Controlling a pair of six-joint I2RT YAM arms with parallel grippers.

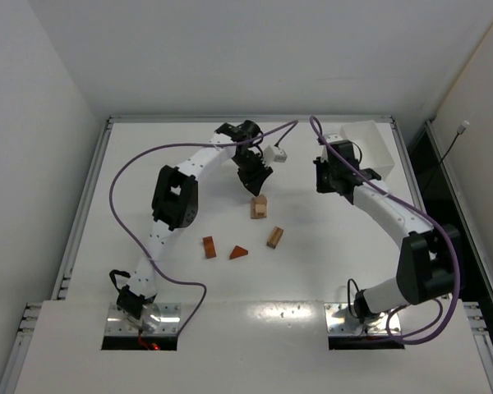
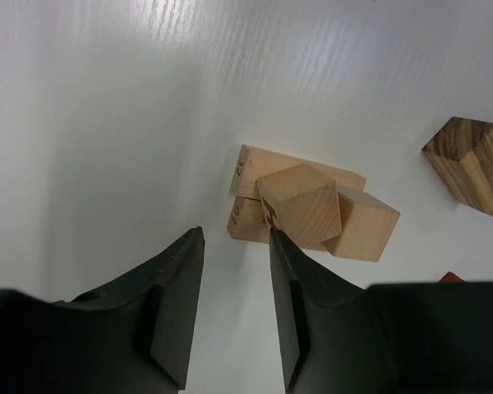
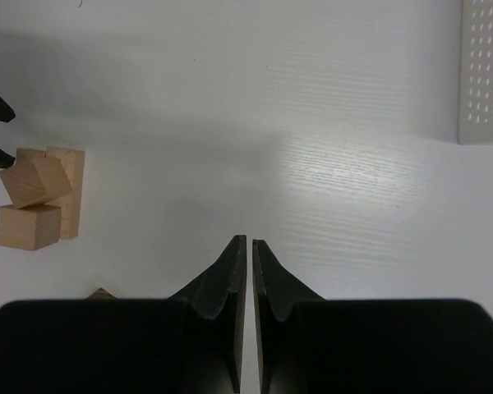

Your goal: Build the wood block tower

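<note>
A small stack of tan wood blocks, the tower (image 1: 260, 207), stands mid-table. In the left wrist view the tower (image 2: 300, 205) has two flat bricks below and a cube turned askew on top, with another cube against its side. Just behind it, my left gripper (image 1: 253, 180) is open (image 2: 236, 238) with only bare table between its fingers. One fingertip (image 2: 275, 238) is close to the lowest brick. My right gripper (image 1: 329, 176) is off to the right and shut (image 3: 246, 243) on nothing. It sees the tower (image 3: 41, 197) at far left.
Loose pieces lie nearer the arms: a reddish-brown brick (image 1: 209, 247), a reddish wedge (image 1: 239, 252) and a darker brown block (image 1: 274, 237) (image 2: 472, 160). A white box (image 1: 370, 148) (image 3: 485, 74) stands at the back right. A small white part (image 1: 275, 153) is fixed on the left gripper's wrist.
</note>
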